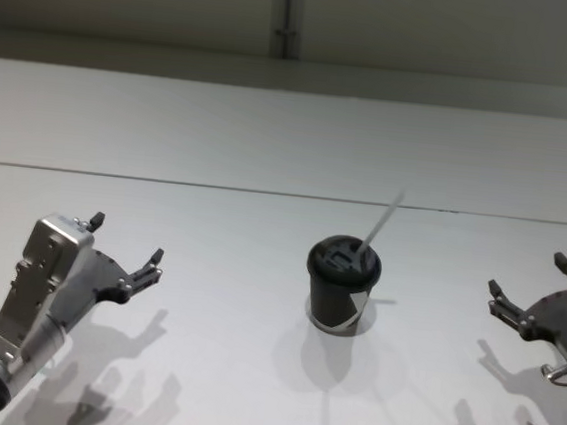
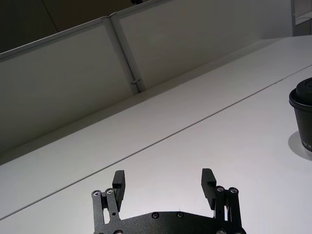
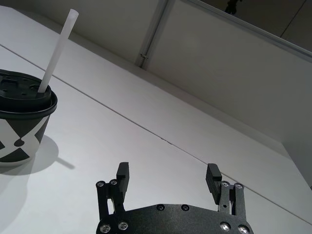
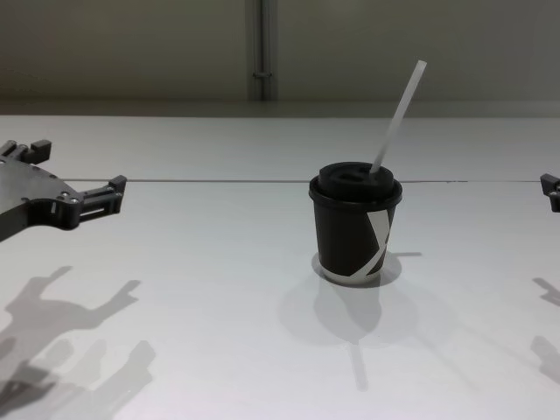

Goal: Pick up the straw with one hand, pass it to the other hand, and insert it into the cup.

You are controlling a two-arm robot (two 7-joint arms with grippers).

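The left gripper (image 1: 125, 248), black flat-fingered on a silver-grey cylindrical wrist, has its jaws spread wide with nothing between them. It hangs above the table on the robot's left, well apart from the cup. In the left wrist view (image 2: 165, 181) its two black fingertips frame bare white surface, and the cup's lid and upper wall sit far off at that picture's edge. In the chest view (image 4: 77, 175) it comes in from the left edge, level with the cup's rim and well short of it.

The right gripper (image 1: 524, 283), the same black fingers on a dark body, also stands wide open and empty, on the robot's right, well apart from the cup. The right wrist view (image 3: 168, 174) shows both fingertips apart over the bare table, with the cup off to one side beyond them.

Between the two grippers stands the small dark brown-black paper cup (image 1: 339, 300) with white slanted stripes and a black domed plastic lid, upright on the white tabletop (image 1: 220, 146). The thin, straight, translucent-white plastic straw (image 1: 383, 225) is in the cup: its lower end passes through the lid and the rest rises tilted, leaning away from the robot and toward its right. In the chest view the straw (image 4: 399, 115) stands clear above the lid, touched by neither gripper.

A thin dark seam (image 1: 116, 175) runs across the tabletop behind the cup.
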